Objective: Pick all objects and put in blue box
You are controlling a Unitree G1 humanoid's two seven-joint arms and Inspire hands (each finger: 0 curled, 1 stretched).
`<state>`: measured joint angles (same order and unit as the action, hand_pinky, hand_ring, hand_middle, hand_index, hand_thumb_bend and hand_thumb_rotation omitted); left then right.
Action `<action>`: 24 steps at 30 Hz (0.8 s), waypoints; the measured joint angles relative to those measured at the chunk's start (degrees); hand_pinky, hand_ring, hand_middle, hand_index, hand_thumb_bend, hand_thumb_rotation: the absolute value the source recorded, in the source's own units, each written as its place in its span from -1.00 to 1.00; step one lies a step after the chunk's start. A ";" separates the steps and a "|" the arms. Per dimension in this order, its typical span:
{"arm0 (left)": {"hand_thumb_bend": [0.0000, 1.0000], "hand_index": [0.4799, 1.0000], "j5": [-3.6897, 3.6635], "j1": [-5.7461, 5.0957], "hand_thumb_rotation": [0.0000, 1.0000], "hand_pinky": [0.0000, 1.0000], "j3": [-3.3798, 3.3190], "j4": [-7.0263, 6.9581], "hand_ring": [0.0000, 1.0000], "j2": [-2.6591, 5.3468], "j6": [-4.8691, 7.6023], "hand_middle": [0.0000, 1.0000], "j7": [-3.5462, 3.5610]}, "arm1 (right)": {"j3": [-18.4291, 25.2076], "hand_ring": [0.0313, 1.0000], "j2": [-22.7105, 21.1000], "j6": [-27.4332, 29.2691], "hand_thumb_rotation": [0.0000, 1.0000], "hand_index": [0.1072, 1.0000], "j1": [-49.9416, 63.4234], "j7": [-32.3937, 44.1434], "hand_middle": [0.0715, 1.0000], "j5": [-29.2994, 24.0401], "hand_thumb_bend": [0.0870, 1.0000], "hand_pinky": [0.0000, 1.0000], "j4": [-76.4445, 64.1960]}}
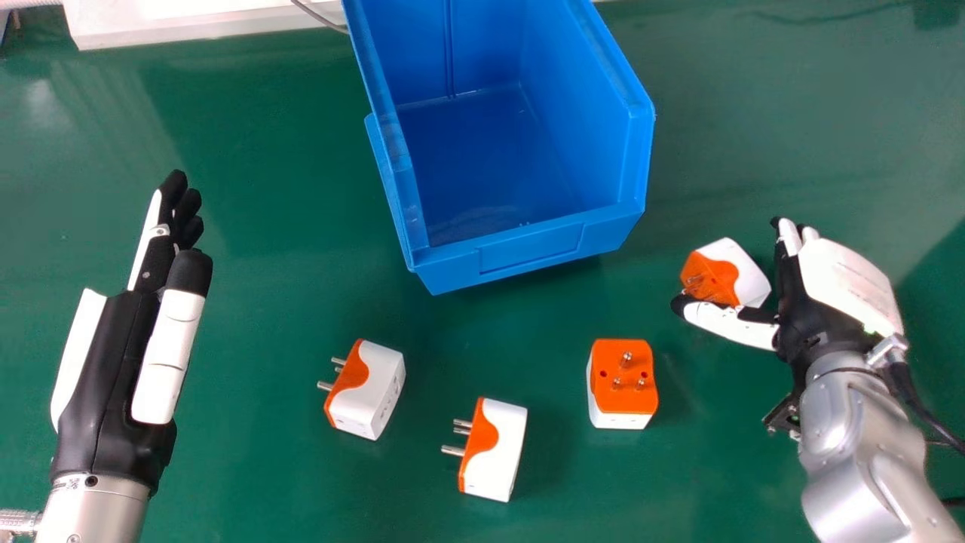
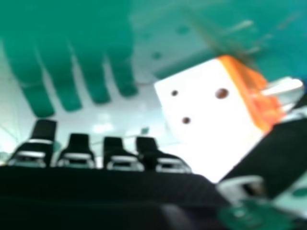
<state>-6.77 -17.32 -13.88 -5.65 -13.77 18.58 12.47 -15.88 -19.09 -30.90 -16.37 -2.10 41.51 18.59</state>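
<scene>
Head view: green tabletop (image 1: 256, 332) w/ a slight sheen, running under most of the frame; pale glare patch upper left, darker shadow at right edge. White slab (image 1: 188, 29), top edge of frame, left of ctr, partly cut off. Thin grey cable (image 1: 320, 16) curves down over its front edge, upper ctr-left. Pale ribbed hose (image 1: 30, 3), far upper left corner. R. hand view: same tabletop, green w/ whitish glare, blurry.

Three adapters (image 1: 494, 456) lie before the box (image 1: 528, 256), a fourth (image 1: 746, 273) to its right.
</scene>
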 measured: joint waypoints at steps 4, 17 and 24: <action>0.67 1.00 0.01 0.01 1.00 1.00 0.04 -0.31 1.00 0.01 -0.31 1.00 -0.02 | -2.24 0.96 -0.79 -1.64 0.19 0.91 -2.43 2.15 1.00 1.38 -0.03 0.83 1.97; 0.68 1.00 0.08 -0.16 1.00 1.00 0.18 -1.28 1.00 0.06 -0.63 1.00 -0.23 | -6.23 0.92 -1.21 -6.09 0.03 0.89 -9.92 7.97 0.98 2.10 -0.05 0.79 7.82; 0.69 1.00 0.11 -0.44 1.00 1.00 0.52 -1.60 1.00 0.22 -0.75 1.00 -0.37 | -8.91 0.91 -1.99 -7.64 0.12 0.89 -13.43 12.03 0.98 2.34 -0.06 0.77 9.76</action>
<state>-6.66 -17.76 -13.36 -7.25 -13.55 17.83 12.10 -24.79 -21.07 -38.54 -29.80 9.93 43.85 28.35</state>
